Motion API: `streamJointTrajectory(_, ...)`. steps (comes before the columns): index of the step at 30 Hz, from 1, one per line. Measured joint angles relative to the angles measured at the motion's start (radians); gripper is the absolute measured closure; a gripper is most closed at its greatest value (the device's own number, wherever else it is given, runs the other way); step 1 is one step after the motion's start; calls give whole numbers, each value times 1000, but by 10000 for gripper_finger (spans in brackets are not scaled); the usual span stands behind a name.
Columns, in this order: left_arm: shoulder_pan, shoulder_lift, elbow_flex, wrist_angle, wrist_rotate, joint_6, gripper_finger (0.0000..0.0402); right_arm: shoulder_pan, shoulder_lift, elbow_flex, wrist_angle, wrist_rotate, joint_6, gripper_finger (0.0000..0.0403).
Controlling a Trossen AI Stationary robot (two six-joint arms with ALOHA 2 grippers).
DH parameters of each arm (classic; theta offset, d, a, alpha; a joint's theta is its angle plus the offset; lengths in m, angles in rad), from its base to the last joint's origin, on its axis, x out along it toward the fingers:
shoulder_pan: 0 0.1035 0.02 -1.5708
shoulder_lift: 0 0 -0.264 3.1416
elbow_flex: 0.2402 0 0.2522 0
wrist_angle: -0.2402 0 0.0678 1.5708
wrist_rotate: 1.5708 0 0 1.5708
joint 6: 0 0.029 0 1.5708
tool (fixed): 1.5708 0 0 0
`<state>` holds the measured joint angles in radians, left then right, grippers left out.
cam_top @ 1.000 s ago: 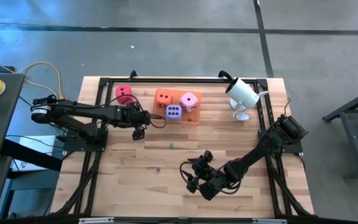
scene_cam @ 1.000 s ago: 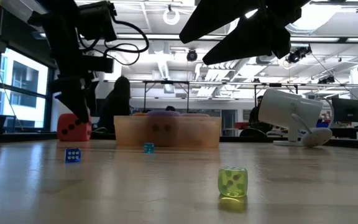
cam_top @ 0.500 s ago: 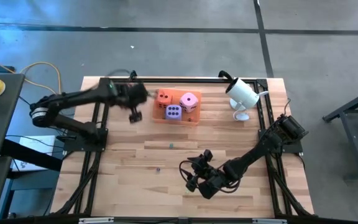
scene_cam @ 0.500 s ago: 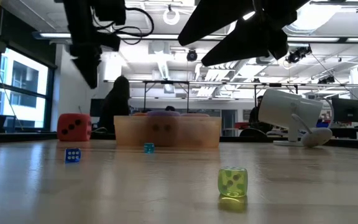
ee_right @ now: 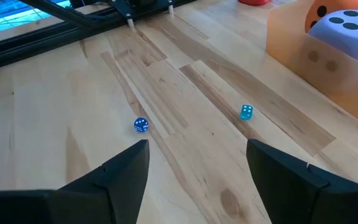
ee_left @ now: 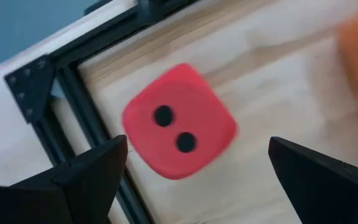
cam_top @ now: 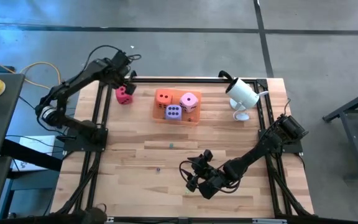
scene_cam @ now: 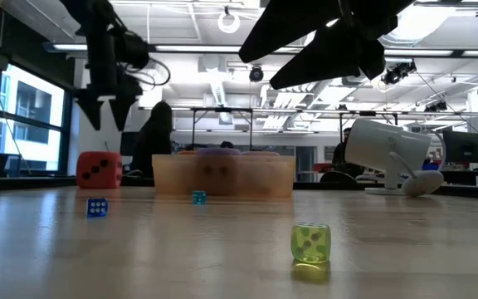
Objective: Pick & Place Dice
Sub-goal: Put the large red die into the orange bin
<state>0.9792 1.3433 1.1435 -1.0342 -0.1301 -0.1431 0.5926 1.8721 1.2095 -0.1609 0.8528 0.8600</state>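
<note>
A red die point(cam_top: 124, 94) rests on the wood by the table's far left corner, two pips up in the left wrist view point(ee_left: 179, 121). My left gripper point(cam_top: 127, 81) hangs open above it point(scene_cam: 110, 112), its fingers well clear of the die's sides point(ee_left: 196, 152). An orange die point(cam_top: 163, 96), a pink die point(cam_top: 189, 101) and a purple die point(cam_top: 173, 112) sit in the translucent orange tray point(cam_top: 194, 120). My right gripper point(cam_top: 193, 177) waits open near the front centre, nothing between its fingers point(ee_right: 197, 152).
A white camera-like device point(cam_top: 241, 94) stands at the far right. Small dice lie on the bare wood: a blue one point(ee_right: 141, 125), a teal one point(ee_right: 246, 112) and a yellow-green one point(scene_cam: 310, 242). A black frame rail point(ee_left: 86, 130) runs close beside the red die.
My left gripper has swung from beside the tray's left side toward the table's far left corner, rising and rolling as it went. It now hangs over the red die, which has not moved. Its fingers have stayed open.
</note>
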Motion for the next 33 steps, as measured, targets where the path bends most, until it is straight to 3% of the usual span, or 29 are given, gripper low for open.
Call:
streamJointTrajectory(15, 54, 140, 0, 54, 57, -99, 20, 0, 0, 0, -5, 1, 0, 145)
streamJointTrajectory(33, 60, 139, 0, 47, -28, -135, 20, 1, 0, 0, -7, -23, 11, 145)
